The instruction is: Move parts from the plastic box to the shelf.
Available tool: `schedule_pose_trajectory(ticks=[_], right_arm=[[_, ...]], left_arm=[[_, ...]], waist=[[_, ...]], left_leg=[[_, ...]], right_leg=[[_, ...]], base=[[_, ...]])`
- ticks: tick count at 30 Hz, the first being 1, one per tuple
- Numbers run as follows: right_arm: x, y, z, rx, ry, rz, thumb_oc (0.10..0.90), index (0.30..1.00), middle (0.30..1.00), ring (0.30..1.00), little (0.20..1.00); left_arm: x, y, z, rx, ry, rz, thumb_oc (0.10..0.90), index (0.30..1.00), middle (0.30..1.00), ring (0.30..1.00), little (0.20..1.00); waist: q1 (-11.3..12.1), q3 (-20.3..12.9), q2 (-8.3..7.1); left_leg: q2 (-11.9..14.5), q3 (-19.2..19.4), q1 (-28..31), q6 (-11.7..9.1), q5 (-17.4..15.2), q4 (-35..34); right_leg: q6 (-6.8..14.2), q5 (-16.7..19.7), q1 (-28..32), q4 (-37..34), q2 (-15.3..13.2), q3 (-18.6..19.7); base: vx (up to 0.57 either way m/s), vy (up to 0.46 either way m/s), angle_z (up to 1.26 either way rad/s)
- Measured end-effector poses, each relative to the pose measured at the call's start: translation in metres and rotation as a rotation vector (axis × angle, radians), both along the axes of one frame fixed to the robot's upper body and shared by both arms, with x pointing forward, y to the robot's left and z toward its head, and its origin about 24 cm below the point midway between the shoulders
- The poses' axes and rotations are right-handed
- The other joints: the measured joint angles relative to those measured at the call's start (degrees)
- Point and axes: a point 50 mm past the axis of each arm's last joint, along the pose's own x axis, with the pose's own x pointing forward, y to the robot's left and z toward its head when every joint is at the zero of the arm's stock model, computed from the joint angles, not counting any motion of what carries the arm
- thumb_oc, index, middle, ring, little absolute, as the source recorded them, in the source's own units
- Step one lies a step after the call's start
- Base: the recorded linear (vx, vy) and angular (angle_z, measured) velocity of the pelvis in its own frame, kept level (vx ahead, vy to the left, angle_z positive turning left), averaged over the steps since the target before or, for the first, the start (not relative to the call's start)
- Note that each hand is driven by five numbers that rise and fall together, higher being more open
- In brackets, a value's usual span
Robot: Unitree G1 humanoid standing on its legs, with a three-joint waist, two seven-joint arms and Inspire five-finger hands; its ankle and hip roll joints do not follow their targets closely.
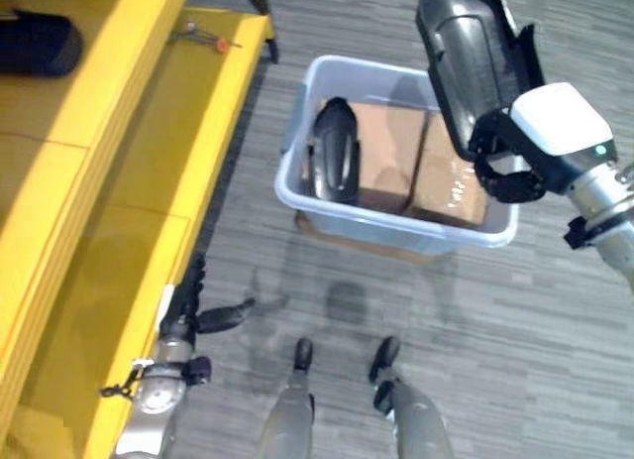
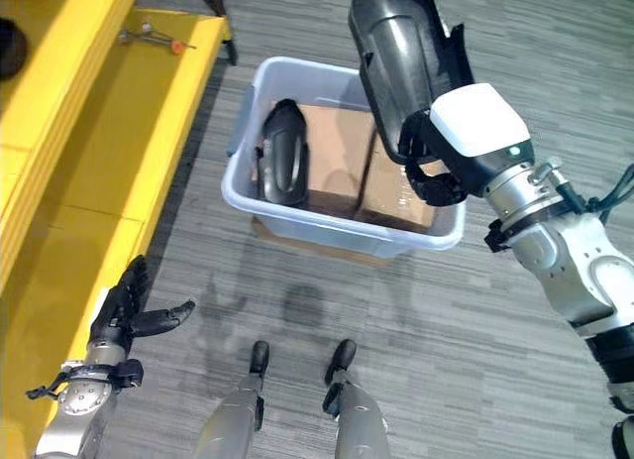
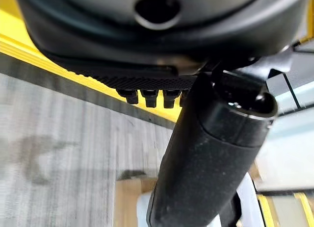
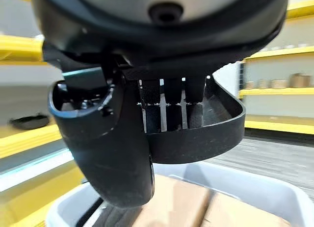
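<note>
Two parts: one dark part (image 2: pixel 396 53) is lifted clear in the right hand (image 2: pixel 436 176); a second dark part (image 2: pixel 281 164) lies below and to the left of that hand, inside the plastic box (image 2: pixel 337 231).
Right hand: fingers curled round the lower end of the lifted part, thumb clamped on its other face, as the right wrist view shows; the part stands up and away from the palm, above the box's far corner.
Left hand (image 2: pixel 124 310): fingers straight and relaxed, thumb out, holding nothing, low beside the front edge of the yellow shelf (image 2: pixel 129 172).
Progress: judged early to middle. A dark shape (image 1: pixel 35 45) lies on the upper shelf board, perhaps a part already moved. One part is in transit, one is left in the box on the cardboard (image 2: pixel 332 157).
Edges: the box's rim lies just under the right hand; the shelf's raised front lip must be cleared on the way across.
Open room: bare floor between box and shelf, and a long bare stretch of shelf board past the left hand. A small tool (image 1: pixel 203 38) lies at the shelf's far end, well apart.
</note>
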Motion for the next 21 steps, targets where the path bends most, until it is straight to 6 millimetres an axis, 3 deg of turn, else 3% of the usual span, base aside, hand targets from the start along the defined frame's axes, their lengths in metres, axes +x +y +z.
schedule_pose_trajectory(ticks=[2,3,4,5,6,7,8,9,10,11,12,13,14,15,17,21], right_arm=[[-0.001,-0.001,-0.003,-0.003,0.008,-0.002,0.4,0.3,0.3,0.3,0.3],[-0.003,-0.004,-0.005,-0.008,0.019,-0.009,0.4,0.3,0.3,0.3,0.3],[-0.006,-0.01,-0.009,-0.009,0.027,-0.03,0.4,0.3,0.3,0.3,0.3],[-0.009,-0.016,-0.017,0.019,0.039,-0.052,0.4,0.3,0.3,0.3,0.3],[-0.011,-0.02,-0.022,0.027,0.05,-0.066,0.4,0.3,0.3,0.3,0.3],[-0.014,-0.025,-0.027,0.032,0.064,-0.09,0.4,0.3,0.3,0.3,0.3],[-0.019,-0.033,-0.03,0.037,0.07,-0.123,0.4,0.3,0.3,0.3,0.3],[-0.027,-0.042,-0.036,0.057,0.072,-0.167,0.4,0.3,0.3,0.3,0.3],[-0.028,-0.042,-0.037,0.062,0.067,-0.181,0.4,0.3,0.3,0.3,0.3],[-0.028,-0.044,-0.046,0.104,0.071,-0.197,0.4,0.3,0.3,0.3,0.3],[-0.031,-0.047,-0.058,0.118,0.106,-0.212,0.4,0.3,0.3,0.3,0.3],[-0.033,-0.046,-0.067,0.13,0.132,-0.21,0.4,0.3,0.3,0.3,0.3],[-0.033,-0.044,-0.073,0.146,0.151,-0.202,0.4,0.3,0.3,0.3,0.3],[-0.033,-0.042,-0.076,0.15,0.162,-0.189,0.4,0.3,0.3,0.3,0.3],[-0.034,-0.042,-0.079,0.153,0.178,-0.19,0.4,0.3,0.3,0.3,0.3],[-0.032,-0.037,-0.087,0.213,0.182,-0.183,0.4,0.3,0.3,0.3,0.3]], left_arm=[[-0.004,0.0,-0.006,-0.003,0.029,-0.004,0.9,1.0,1.0,1.0,1.0],[-0.005,0.0,-0.008,-0.004,0.041,-0.002,0.9,1.0,1.0,1.0,1.0],[-0.002,-0.001,-0.009,-0.006,0.043,-0.009,0.9,1.0,1.0,1.0,1.0],[0.0,-0.001,-0.011,-0.008,0.051,-0.012,0.9,1.0,1.0,1.0,1.0],[0.0,-0.002,-0.012,-0.015,0.055,-0.011,0.9,1.0,1.0,1.0,1.0],[-0.001,-0.006,-0.015,-0.028,0.061,-0.014,0.9,1.0,1.0,1.0,1.0],[-0.001,-0.012,-0.018,-0.037,0.07,-0.034,0.9,1.0,1.0,1.0,1.0],[-0.006,-0.022,-0.024,-0.049,0.093,-0.072,0.9,1.0,1.0,1.0,1.0],[-0.01,-0.024,-0.024,-0.052,0.093,-0.082,0.9,1.0,1.0,1.0,1.0],[-0.006,-0.022,-0.021,-0.042,0.082,-0.081,0.9,1.0,1.0,1.0,1.0],[0.001,-0.023,-0.018,-0.036,0.068,-0.083,0.9,1.0,1.0,1.0,1.0],[0.006,-0.021,-0.013,-0.024,0.052,-0.081,0.9,1.0,1.0,1.0,1.0],[0.006,-0.016,-0.01,0.003,0.045,-0.073,0.9,1.0,1.0,1.0,1.0],[0.008,-0.01,-0.006,0.019,0.032,-0.058,0.9,1.0,1.0,1.0,1.0],[0.005,0.003,0.002,0.071,0.014,-0.022,0.9,1.0,1.0,1.0,1.0],[-0.012,0.02,-0.01,0.088,0.08,0.043,0.9,1.0,1.0,1.0,1.0]], waist=[[0.64,0.11,0.99],[0.07,0.07,1.01],[-1.77,0.06,1.0],[-3.52,-0.09,1.25],[-4.33,-0.27,1.55],[-5.43,-0.78,2.38],[-5.85,-1.52,3.6],[-6.41,-3.95,7.35],[-6.73,-4.94,8.85],[-7.08,-4.35,6.43],[-6.52,-4.36,4.94],[-6.49,-4.4,4.03],[-6.64,-4.54,2.77],[-6.16,-4.64,1.8],[-3.61,-5.7,-0.67],[-3.09,-7.14,-3.56]], left_leg=[[1.03,4.81,-0.94,2.35,-1.61,0.65],[1.54,9.7,-0.83,3.79,-4.62,0.63],[3.0,19.06,-0.77,3.12,-5.96,2.04],[6.96,29.69,-0.42,-0.13,-4.77,5.56],[10.1,35.56,0.58,-2.11,-3.59,7.63],[12.83,39.08,1.99,-4.04,-2.28,9.07],[14.13,37.41,3.58,-4.91,-0.85,8.29],[13.88,34.28,7.67,-5.66,2.62,3.09],[12.52,33.7,10.03,-6.12,4.54,0.11],[9.01,33.44,10.61,-5.31,5.13,-1.22],[7.09,32.75,10.72,-3.79,4.86,-1.11],[6.51,32.13,10.59,-3.1,4.42,-1.09],[5.81,31.21,10.31,-3.02,4.36,-1.08],[4.81,29.84,10.35,-2.37,3.86,-1.09],[3.48,29.14,10.7,-1.88,3.46,-1.11],[3.22,26.84,11.05,-1.97,2.87,-0.46]], right_leg=[[-0.54,-1.69,0.16,2.77,-1.9,-2.38],[-0.68,-2.16,0.24,4.04,-4.14,-2.62],[-0.58,-2.23,1.56,3.8,-6.91,-5.48],[0.0,-1.84,4.28,2.34,-8.89,-9.2],[0.67,-1.4,5.91,1.8,-10.16,-11.1],[1.43,-0.87,7.45,1.2,-10.91,-12.42],[2.78,-0.02,8.42,0.63,-11.17,-12.36],[5.42,2.01,9.71,-0.73,-11.63,-12.25],[6.73,2.76,9.36,-0.33,-12.29,-11.9],[6.87,3.97,9.07,1.26,-16.14,-11.56],[6.68,4.44,7.4,3.43,-18.32,-10.45],[7.97,2.25,7.83,2.27,-17.36,-10.13],[7.66,2.65,9.87,-1.53,-14.85,-10.11],[9.08,6.61,12.75,-5.13,-14.48,-10.47],[8.62,7.3,13.81,-5.65,-15.22,-11.96],[8.72,7.59,17.16,-6.57,-15.18,-13.99]], base=[[-0.05,0.114,0.74],[-0.04,0.176,1.27],[-0.04,0.202,1.79],[-0.06,0.14,1.76],[-0.03,0.211,1.52],[-0.01,0.216,1.04],[-0.01,0.284,0.96],[-0.01,0.247,0.58],[0.0,0.206,0.48],[0.0,0.19,0.19],[0.02,0.13,0.33],[0.01,0.15,0.36],[0.0,0.15,0.57],[0.01,0.183,0.62],[0.03,0.161,0.32],[0.04,0.111,0.3]])
